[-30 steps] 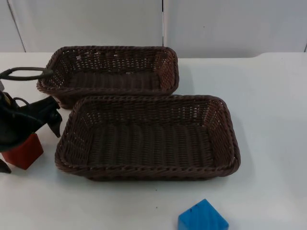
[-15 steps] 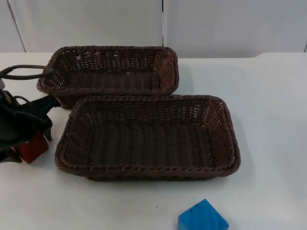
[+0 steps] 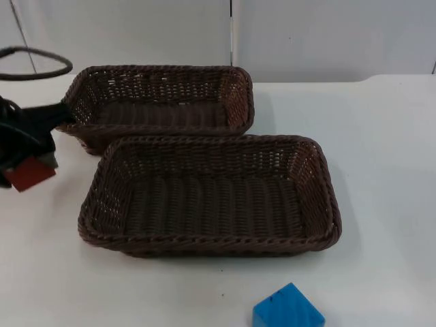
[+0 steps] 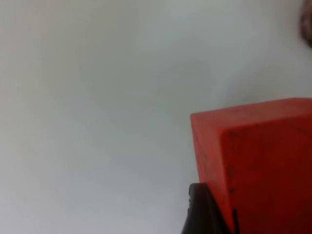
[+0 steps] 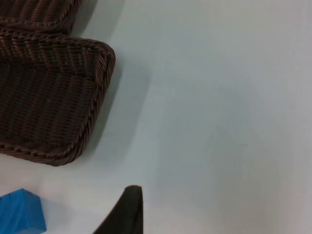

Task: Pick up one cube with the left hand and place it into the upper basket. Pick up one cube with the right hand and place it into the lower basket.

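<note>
My left gripper (image 3: pixel 27 167) is shut on a red cube (image 3: pixel 28 174) and holds it above the table at the left edge, beside the upper basket's left end. The same red cube (image 4: pixel 256 161) sits against a black fingertip (image 4: pixel 202 212) in the left wrist view. The upper basket (image 3: pixel 160 85) is dark brown wicker at the back. The lower basket (image 3: pixel 211 245), also wicker, stands in front of it and touches it. A blue cube (image 3: pixel 287 310) lies on the table in front of the lower basket; the blue cube (image 5: pixel 19 214) also shows in the right wrist view near one black fingertip (image 5: pixel 127 209).
Both baskets hold nothing. The lower basket's corner (image 5: pixel 95 63) shows in the right wrist view, with bare white table (image 5: pixel 219 122) beside it. The grey partition wall (image 3: pixel 306 34) closes off the back of the table.
My left gripper closed on the red cube and lifted it off the table, moving up and back toward the upper basket's left end. The blue cube and baskets stayed put.
</note>
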